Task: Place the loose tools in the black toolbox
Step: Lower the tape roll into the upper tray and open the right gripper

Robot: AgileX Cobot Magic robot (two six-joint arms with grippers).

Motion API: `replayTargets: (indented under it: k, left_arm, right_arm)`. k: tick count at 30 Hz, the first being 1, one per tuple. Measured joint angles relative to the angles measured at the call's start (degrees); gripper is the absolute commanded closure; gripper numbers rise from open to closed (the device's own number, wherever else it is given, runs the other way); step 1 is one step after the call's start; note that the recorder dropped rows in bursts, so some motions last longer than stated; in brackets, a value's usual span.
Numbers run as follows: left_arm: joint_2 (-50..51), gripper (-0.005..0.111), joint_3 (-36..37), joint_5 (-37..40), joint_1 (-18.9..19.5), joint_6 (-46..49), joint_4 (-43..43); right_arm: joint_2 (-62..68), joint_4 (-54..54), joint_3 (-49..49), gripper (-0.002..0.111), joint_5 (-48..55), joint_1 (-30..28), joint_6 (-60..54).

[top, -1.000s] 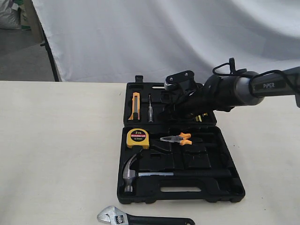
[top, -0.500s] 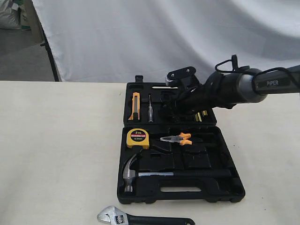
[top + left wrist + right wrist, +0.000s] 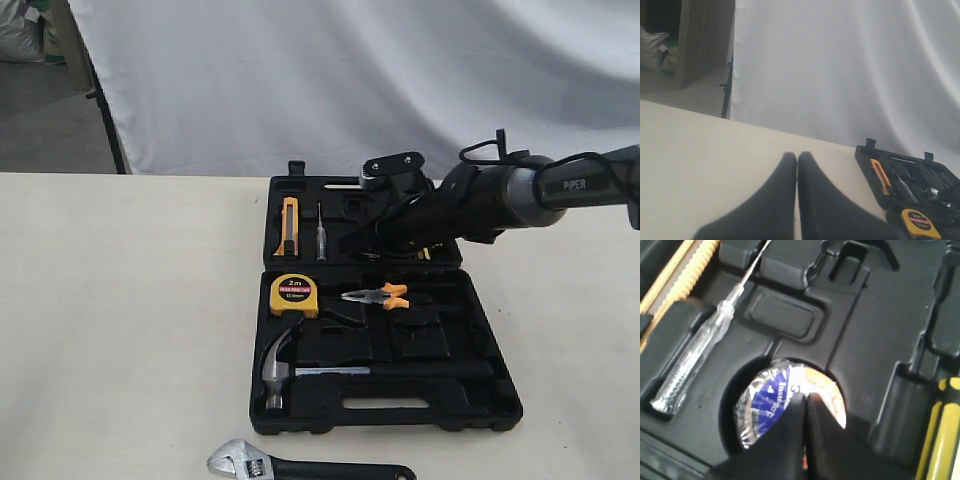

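The black toolbox (image 3: 490, 400) lies open on the table. The hammer (image 3: 275, 370) rests in its near half. In the right wrist view the tape roll (image 3: 765, 400), with a blue, white and orange label, sits in a round recess of the far half. My right gripper (image 3: 804, 399) is shut, its tips pressed together right over the roll; the exterior view hides the tips behind the wrist. The silver wrench (image 3: 300, 466) lies loose on the table in front of the case. My left gripper (image 3: 797, 156) is shut and holds nothing, over bare table left of the toolbox (image 3: 865, 155).
A yellow tape measure (image 3: 294, 294) and orange-handled pliers (image 3: 380, 295) sit in the near half. An orange utility knife (image 3: 288, 225) and a clear-handled screwdriver (image 3: 695, 355) lie in the far half. A white sheet hangs behind the table.
The right wrist rose a little over the far half, then dipped again, ending slightly further right. Hammer, wrench and toolbox have not moved.
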Motion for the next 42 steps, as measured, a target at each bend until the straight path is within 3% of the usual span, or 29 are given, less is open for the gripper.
replayTargets:
  k: [12, 19, 42]
  left_arm:
    - [0.0, 0.106, 0.0, 0.0, 0.0, 0.0, 0.0]
    - [0.0, 0.106, 0.0, 0.0, 0.0, 0.0, 0.0]
    - [0.0, 0.106, 0.0, 0.0, 0.0, 0.0, 0.0]
  right_arm:
    - [-5.66, 2.36, 0.1, 0.109, 0.49, 1.14, 0.0]
    - [0.35, 2.39, 0.1, 0.109, -6.3, 5.28, -6.92]
    - [-7.74, 2.39, 0.08, 0.109, -6.17, 5.17, -9.04]
